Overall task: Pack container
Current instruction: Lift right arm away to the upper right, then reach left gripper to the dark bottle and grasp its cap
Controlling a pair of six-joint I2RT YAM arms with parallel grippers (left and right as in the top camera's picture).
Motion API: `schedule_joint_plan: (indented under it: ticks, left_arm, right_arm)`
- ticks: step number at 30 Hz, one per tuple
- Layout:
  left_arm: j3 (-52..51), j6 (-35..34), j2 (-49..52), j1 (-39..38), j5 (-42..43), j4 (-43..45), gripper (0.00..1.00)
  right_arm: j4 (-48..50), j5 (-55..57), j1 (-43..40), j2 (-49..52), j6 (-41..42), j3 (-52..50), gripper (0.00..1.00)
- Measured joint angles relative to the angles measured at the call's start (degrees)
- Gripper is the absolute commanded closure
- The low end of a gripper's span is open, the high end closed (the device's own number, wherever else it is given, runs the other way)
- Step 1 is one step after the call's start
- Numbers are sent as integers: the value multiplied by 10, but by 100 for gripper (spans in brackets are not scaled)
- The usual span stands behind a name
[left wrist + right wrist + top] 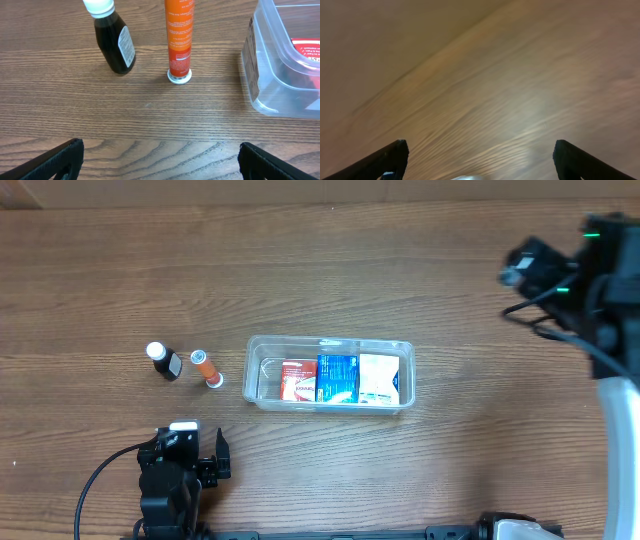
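Note:
The clear plastic container [330,372] sits mid-table, holding a red-and-white box [296,380], a blue box [337,378] and a white box [377,378]. Its left corner shows in the left wrist view [280,65]. A dark bottle with a white cap [163,361] [114,41] and an orange tube standing on its white cap [209,368] [179,40] stand left of it. My left gripper [188,448] [160,162] is open and empty, on the near side of the bottle and tube. My right gripper [480,160] is open and empty, its arm [575,270] at the far right.
The wooden table [330,270] fills the views. The right wrist view shows only blurred wood grain [485,85]. A black cable [95,480] trails from the left arm at the front edge.

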Motion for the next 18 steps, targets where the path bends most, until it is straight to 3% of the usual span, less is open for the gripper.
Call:
schedule_joint_plan:
  ticks: [4,15,18]
  left_arm:
    - [0,0,0,0,0,0,0]
    - [0,4,0,0,0,2,0]
    - [-1,12,0,0,10,53,0]
  right_arm:
    - [-18,-41,-66,6,-22,-1,0]
    - [-19,-63,-71,6,-31,-1,0]
    - [-19,-63,-71,6,-32,-1,0]
